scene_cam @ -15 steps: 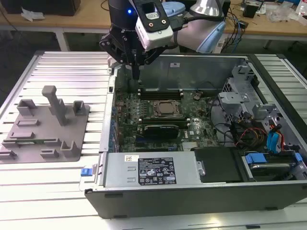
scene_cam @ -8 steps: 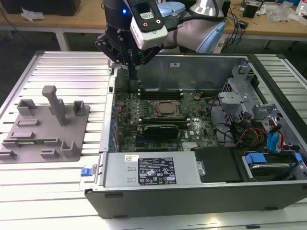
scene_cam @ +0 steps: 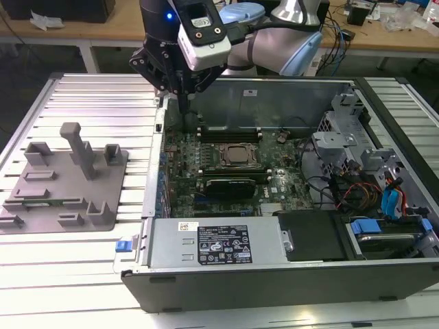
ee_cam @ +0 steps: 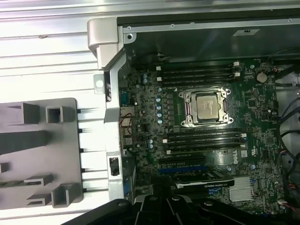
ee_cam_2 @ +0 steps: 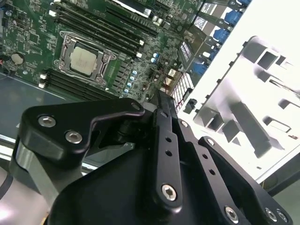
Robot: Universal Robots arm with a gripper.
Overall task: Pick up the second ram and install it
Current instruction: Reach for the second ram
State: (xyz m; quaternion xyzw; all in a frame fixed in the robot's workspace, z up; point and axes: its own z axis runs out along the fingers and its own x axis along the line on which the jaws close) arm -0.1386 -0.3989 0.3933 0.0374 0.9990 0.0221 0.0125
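Observation:
The second ram (scene_cam: 53, 203) looks like a thin green strip lying in a low slot of the grey holder (scene_cam: 75, 179), at the exterior view's left. My gripper (scene_cam: 184, 110) hangs over the back left corner of the motherboard (scene_cam: 226, 175) inside the open computer case, far from that strip. Its fingers (ee_cam_2: 161, 105) sit together, shut, with nothing visible between them. In both wrist views, dark memory slots (ee_cam: 199, 72) run on either side of the processor socket (ee_cam: 206, 107) (ee_cam_2: 84, 58).
The case's metal wall (scene_cam: 154, 157) stands between the holder and the motherboard. A grey power supply box (scene_cam: 212, 243) fills the case's near side. A drive cage with cables (scene_cam: 370, 181) sits at the exterior view's right. A ribbed metal table (scene_cam: 96, 96) lies underneath.

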